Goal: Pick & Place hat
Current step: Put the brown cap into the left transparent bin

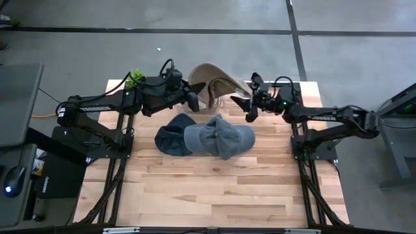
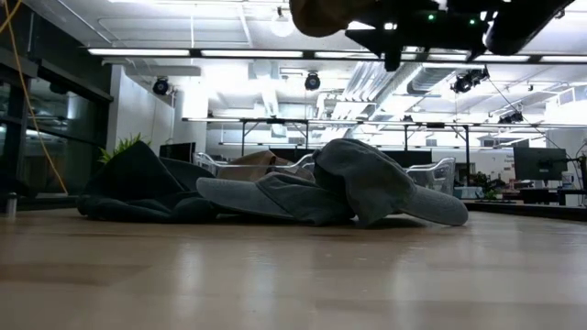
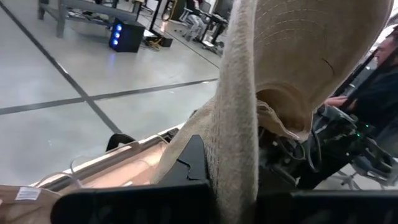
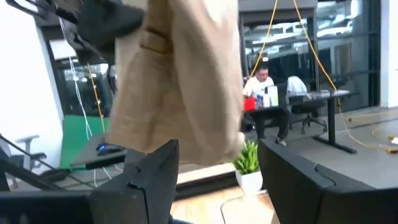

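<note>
Behind the blue cap (image 1: 221, 136), the left gripper (image 1: 194, 99) holds the tan hat (image 1: 214, 81) up, while the right gripper (image 1: 249, 104) waits half open just beside its brim.

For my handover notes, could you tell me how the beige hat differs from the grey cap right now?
The beige hat is lifted off the table, pinched by the shut left gripper; the grey cap lies on the table, untouched. The hat is light tan, the cap blue-grey. Both are soft headwear.
</note>
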### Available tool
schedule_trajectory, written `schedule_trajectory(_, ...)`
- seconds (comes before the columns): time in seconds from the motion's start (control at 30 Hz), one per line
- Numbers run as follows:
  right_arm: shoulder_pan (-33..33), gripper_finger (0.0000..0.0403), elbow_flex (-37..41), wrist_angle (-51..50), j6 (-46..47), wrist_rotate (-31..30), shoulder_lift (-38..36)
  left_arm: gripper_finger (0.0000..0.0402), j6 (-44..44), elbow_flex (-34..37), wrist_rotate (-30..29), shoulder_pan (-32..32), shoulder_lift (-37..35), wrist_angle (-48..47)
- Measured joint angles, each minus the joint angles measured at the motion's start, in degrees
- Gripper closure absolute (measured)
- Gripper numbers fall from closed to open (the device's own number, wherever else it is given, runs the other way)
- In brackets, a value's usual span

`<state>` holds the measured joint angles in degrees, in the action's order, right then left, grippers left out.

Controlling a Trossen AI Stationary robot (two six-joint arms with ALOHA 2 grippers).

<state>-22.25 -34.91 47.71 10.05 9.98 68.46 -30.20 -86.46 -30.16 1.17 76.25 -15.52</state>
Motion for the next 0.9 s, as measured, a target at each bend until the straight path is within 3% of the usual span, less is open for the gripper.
schedule_trajectory(0.67, 1.78, 0.0193, -17.52, -2.83, -3.52, 5.42, 7.72, 0.0401, 0.90, 0.00, 4.76, -0.02, 0.00, 2.22)
schedule_trajectory(0.8, 1.78, 0.0222, -20.47, -8.82, -4.38, 5.42, 7.72, 0.0402, 0.94, 0.00, 5.35, -0.02, 0.00, 2.24)
schedule_trajectory(0.9, 1.78, 0.0269, -21.97, -13.97, -5.99, 5.38, 7.72, 0.0402, 0.98, 0.00, 5.84, -0.02, 0.00, 2.12)
